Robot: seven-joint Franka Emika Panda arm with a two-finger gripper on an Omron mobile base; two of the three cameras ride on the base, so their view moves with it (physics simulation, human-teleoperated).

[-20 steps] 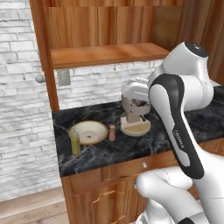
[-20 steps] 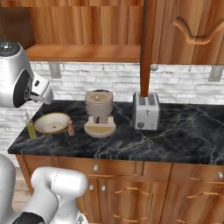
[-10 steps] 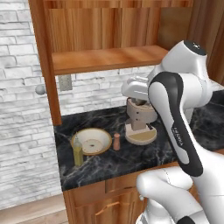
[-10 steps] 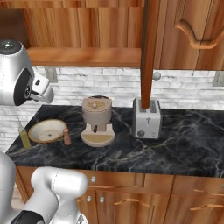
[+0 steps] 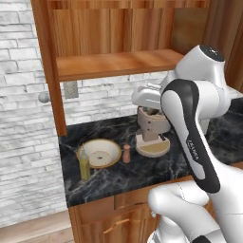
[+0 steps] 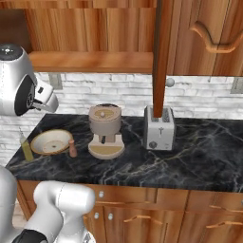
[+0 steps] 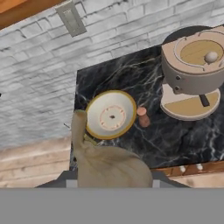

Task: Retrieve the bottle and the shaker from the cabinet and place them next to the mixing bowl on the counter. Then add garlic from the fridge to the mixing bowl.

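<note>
- A pale tan garlic bulb (image 7: 109,164) is gripped between the closed fingers, held above the near left part of the black marble surface (image 5: 118,175).
- The shallow cream mixing bowl (image 5: 99,153) is set on the surface's left part.
- The slim yellow-green bottle (image 5: 84,164) stands just left of the bowl; the small brown shaker (image 5: 126,153) stands just right of it.

White rounded arm (image 5: 190,142), dark joint bands
</note>
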